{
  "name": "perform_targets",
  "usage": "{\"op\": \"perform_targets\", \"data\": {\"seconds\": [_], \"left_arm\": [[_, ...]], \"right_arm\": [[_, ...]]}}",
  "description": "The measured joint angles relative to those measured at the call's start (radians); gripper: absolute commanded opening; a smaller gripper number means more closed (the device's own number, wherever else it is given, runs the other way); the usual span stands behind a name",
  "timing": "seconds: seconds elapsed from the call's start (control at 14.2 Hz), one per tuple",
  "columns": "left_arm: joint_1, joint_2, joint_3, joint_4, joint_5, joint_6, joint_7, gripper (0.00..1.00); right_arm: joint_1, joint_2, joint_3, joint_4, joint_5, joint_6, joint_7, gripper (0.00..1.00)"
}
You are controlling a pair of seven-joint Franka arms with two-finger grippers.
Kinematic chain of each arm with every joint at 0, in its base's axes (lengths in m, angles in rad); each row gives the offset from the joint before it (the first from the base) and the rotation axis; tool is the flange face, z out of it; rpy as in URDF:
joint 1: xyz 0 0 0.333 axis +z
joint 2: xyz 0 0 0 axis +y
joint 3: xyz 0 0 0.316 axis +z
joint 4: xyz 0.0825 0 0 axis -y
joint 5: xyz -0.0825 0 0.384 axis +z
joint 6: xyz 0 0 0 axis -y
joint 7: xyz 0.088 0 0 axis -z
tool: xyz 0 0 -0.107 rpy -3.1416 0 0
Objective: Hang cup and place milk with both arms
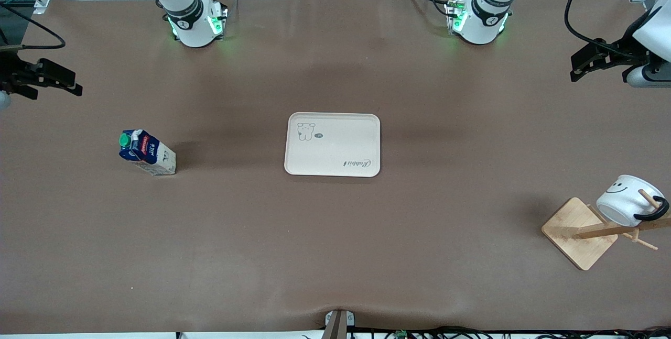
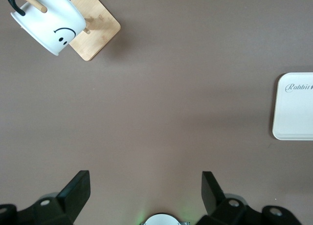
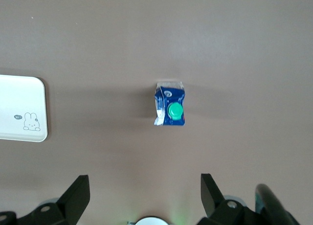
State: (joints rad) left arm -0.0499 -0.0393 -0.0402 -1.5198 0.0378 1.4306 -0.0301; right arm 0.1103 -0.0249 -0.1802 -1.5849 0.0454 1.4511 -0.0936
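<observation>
Front view: white tray (image 1: 332,144) sits mid-table with nothing on it, only a printed rabbit and lettering. Milk (image 1: 146,153) stands upright on the table toward the right arm's end, well apart from the tray. Cup (image 1: 627,200) hangs by its black handle on a peg of the wooden rack (image 1: 583,232), toward the left arm's end and nearer the camera than the tray. Right gripper (image 1: 73,86) is up over the table edge at its own end, fingers apart, holding nothing. Left gripper (image 1: 576,70) is likewise raised over its end of the table, fingers apart, holding nothing. Left arm waits, right arm is moving, both out to the sides.

Left wrist view: left gripper (image 2: 145,187) spread wide over bare table, touching nothing. Cup (image 2: 48,20) tilted on the peg, smiley visible, rack base (image 2: 96,24) just beside it. Tray corner (image 2: 295,107) shows at the frame's edge.

Right wrist view: right gripper (image 3: 145,190) spread wide, touching nothing. Milk (image 3: 170,109) seen from above, green cap up. Tray (image 3: 21,108) edge well apart from it.
</observation>
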Motion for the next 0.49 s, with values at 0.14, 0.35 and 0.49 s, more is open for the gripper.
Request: {"op": "perform_targets", "data": {"seconds": [0.14, 0.35, 0.49], "left_arm": [[0.001, 0.000, 0.000, 0.000, 0.000, 0.002, 0.000, 1.00], [0.005, 0.000, 0.004, -0.001, -0.018, 0.002, 0.000, 1.00], [0.005, 0.000, 0.004, -0.004, -0.021, 0.002, 0.000, 1.00]], "right_arm": [[0.000, -0.010, 0.000, -0.026, 0.000, 0.015, 0.012, 1.00], [-0.001, -0.011, 0.001, -0.037, -0.002, 0.032, 0.013, 1.00], [0.000, -0.011, 0.004, -0.037, -0.026, 0.039, 0.013, 1.00]]}}
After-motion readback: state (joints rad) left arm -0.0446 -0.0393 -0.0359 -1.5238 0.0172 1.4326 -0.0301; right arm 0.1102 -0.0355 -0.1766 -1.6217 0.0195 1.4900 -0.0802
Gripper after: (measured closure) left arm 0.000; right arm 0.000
